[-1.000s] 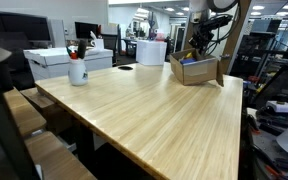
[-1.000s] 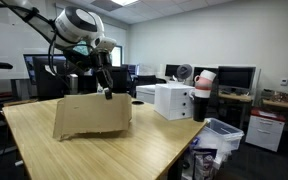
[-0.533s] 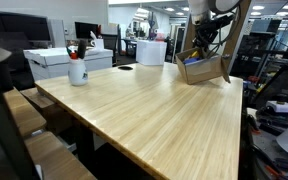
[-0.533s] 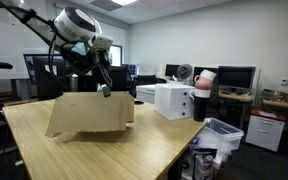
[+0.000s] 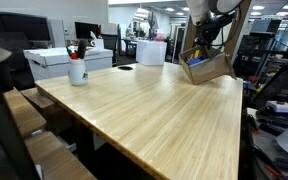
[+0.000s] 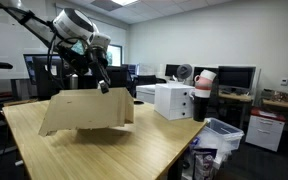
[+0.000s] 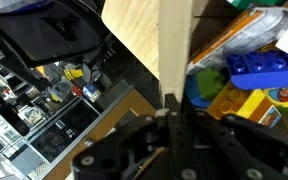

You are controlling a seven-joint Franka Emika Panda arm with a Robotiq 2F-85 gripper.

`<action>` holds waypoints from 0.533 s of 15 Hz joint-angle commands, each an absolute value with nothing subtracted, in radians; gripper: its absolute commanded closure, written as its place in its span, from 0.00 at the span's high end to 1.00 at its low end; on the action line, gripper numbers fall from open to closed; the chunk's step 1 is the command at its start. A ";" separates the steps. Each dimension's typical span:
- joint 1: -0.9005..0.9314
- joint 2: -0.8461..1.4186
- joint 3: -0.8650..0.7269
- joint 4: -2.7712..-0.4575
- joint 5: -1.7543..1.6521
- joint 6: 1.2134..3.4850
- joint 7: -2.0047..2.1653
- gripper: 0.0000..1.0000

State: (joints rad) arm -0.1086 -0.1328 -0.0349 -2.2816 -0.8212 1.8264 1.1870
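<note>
In an exterior view the cardboard box (image 5: 208, 67) hangs tilted at the far end of the table (image 5: 154, 115), held by its top edge under the fingers (image 5: 198, 46). Its low corner sits close to the wood, and whether it touches is hard to tell from here. A cup (image 5: 77, 70) with pens stands well apart, so nothing crowds the box on that side. With a pinch on one edge only, the load will likely want to swing, so slow, even arm motion suits this lift

In an exterior view from the opposite side the cardboard box (image 6: 84, 113) shows its broad plain face, slanted, with the corner away from the fingers (image 6: 104, 88) lowest and a shadow on the table (image 6: 134, 150) under it. A white box (image 6: 172, 100) stands near behind it. I would judge that raising the box well clear before any sideways travel avoids dragging that low corner

In the wrist view the fingers (image 7: 190, 126) are clamped together on the thin cardboard wall (image 7: 174, 50), one on each side. Toy blocks (image 7: 252, 80) lie loose inside the box, just beside the wall. The tilt could let them slide and shift the weight, so the grip should stay firm and the box level out gently, since thin cardboard may bend or slip
</note>
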 commanded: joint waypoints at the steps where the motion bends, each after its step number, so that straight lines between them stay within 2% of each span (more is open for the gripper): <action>1: -0.093 -0.140 -0.024 -2.276 -0.877 1.764 1.213 0.02; 8: -0.064 -0.120 -0.003 -2.264 -0.929 1.673 1.212 0.02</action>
State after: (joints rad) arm -0.0799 -0.1296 -0.0153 -2.2794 -0.8886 1.7333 1.1912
